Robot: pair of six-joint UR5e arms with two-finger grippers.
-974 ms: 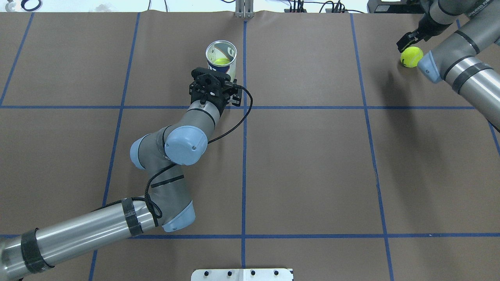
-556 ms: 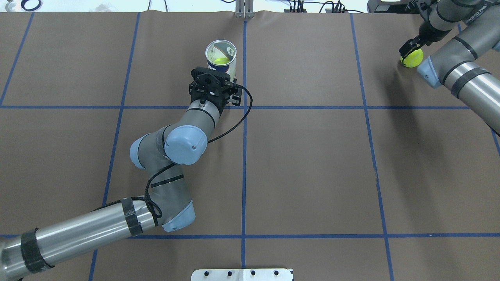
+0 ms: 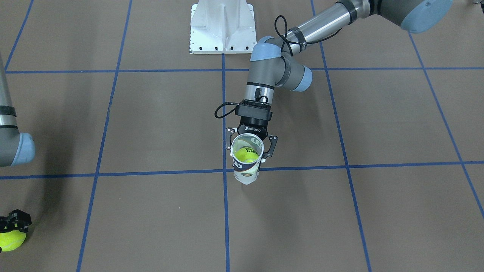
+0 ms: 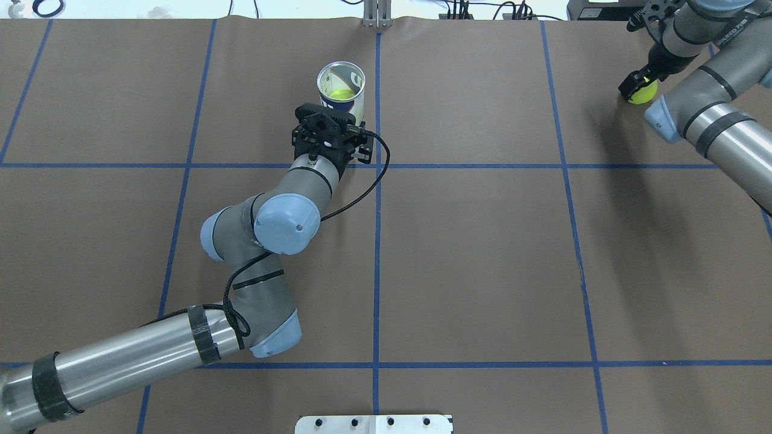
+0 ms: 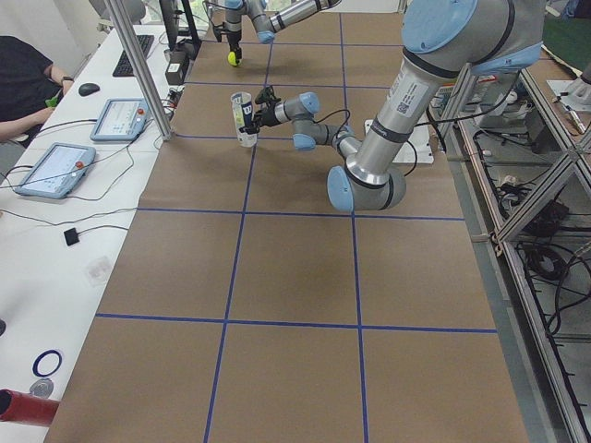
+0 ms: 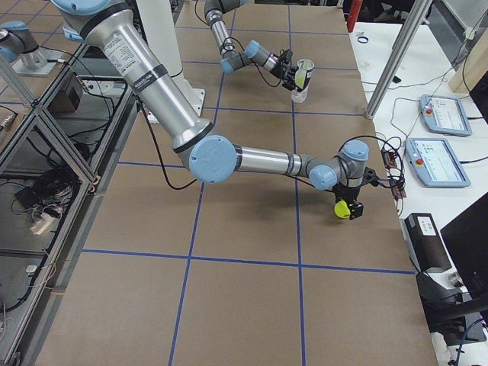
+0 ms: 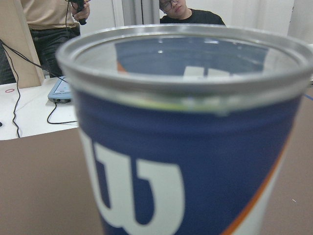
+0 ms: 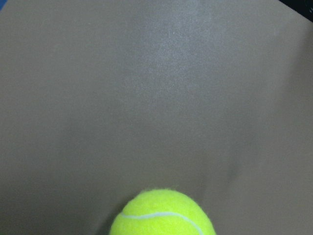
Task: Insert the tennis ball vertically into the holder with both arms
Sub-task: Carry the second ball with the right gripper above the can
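My left pincer (image 3: 250, 148) grips the upright holder (image 3: 245, 173), a ball (image 4: 342, 94) inside. My right pincer (image 4: 637, 82) is down over the loose tennis ball (image 4: 644, 93); I cannot tell whether it has closed

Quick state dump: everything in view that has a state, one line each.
holder, upright on the table, top open, one ball inside.
left hand, shut on the holder's side.
loose tennis ball, on the table, outside the holder.
right hand, down over the loose tennis ball; open or shut unclear.
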